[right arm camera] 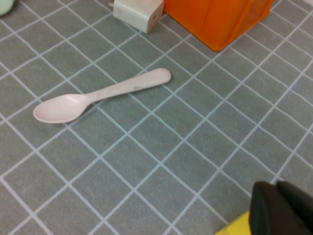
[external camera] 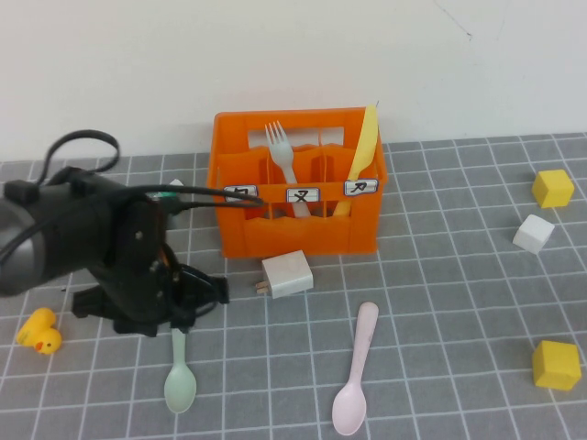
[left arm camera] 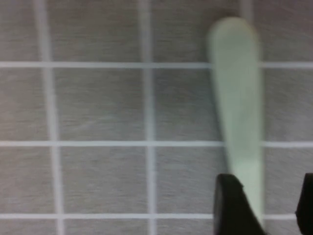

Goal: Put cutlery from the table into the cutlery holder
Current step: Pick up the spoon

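On the grey gridded table (external camera: 440, 275), the orange cutlery holder (external camera: 298, 229) stands at the back by the wall, a grey fork (external camera: 282, 151) upright in its middle compartment and a yellow knife (external camera: 362, 151) leaning in its right one. The left arm is bent low over the near-left tiles, and the left gripper (left arm camera: 264, 205) sits at the handle end of the mint green spoon (external camera: 179, 380), its dark fingers (left arm camera: 232, 200) spread to either side of the handle and not yet pinching it; the bowl lies toward the near edge. The pink spoon (external camera: 353, 390) lies flat and untouched near the centre, well apart from the green one. The right gripper (right arm camera: 281, 208) hangs over the table's right side beside a yellow cube (right arm camera: 239, 229), its fingers pressed together and holding nothing. A white charger (external camera: 287, 273) rests just in front of the crate, and a yellow duck (external camera: 38, 332) sits at far left. The step in hand appears to be the grasp of the first spoon; next, the fingers would need to close on the thin handle, lift it clear and carry it back to a free compartment.
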`<state>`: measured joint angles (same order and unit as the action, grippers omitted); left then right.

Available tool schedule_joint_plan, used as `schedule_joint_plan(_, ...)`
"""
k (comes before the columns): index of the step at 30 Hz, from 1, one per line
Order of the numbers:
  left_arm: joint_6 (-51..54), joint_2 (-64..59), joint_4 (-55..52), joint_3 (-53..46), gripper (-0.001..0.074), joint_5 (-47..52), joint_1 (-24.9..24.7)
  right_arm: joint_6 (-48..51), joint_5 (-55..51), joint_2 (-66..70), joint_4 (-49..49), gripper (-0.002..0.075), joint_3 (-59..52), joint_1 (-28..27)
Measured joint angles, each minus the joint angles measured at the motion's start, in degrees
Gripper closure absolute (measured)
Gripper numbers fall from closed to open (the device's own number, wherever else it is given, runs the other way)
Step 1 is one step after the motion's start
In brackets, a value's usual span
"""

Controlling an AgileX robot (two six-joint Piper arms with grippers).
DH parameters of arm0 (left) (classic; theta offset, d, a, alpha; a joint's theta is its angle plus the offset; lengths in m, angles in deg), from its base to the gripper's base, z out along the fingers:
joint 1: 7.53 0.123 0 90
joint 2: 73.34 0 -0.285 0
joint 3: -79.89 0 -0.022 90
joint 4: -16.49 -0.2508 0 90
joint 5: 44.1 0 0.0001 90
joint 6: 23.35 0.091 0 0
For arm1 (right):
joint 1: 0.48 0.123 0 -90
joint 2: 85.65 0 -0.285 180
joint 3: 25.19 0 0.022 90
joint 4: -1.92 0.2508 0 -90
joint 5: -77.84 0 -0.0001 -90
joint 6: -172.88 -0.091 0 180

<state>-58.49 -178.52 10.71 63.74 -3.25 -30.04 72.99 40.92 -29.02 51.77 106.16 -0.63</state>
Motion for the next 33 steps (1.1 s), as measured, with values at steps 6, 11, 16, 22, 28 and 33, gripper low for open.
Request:
schedule_joint_plan(6, 1.3, 0.0, 2.2, 0.0, 0.0439, -0.9, 2.2, 0.0, 0.0, 0.0, 0.0, 0.0729, 0.0, 0.0)
schedule_joint_plan(11, 1.9, -1.8, 2.4, 0.0, 0.0437, -1.8, 2.3, 0.0, 0.0, 0.0, 0.0, 0.0729, 0.0, 0.0)
schedule_joint_plan(16, 2.0, -5.3, 2.6, 0.1, 0.0437, -1.9, 2.3, 0.0, 0.0, 0.0, 0.2, 0.0729, 0.0, 0.0)
schedule_joint_plan(22, 2.3, -6.7, 2.9, 1.1, 0.0464, -1.1, 2.3, 0.0, 0.0, 0.0, 0.3, 0.0729, 0.0, 0.0)
schedule_joint_plan(28, 4.4, -6.7, 2.6, 1.2, 0.0604, -0.5, 2.0, 0.0, 0.0, 0.0, 0.3, 0.0729, 0.0, 0.0)
schedule_joint_plan(33, 5.3, -6.7, 2.6, 1.2, 0.0604, -0.5, 2.0, 0.0, 0.1, 0.0, 0.3, 0.0729, 0.0, 0.0)
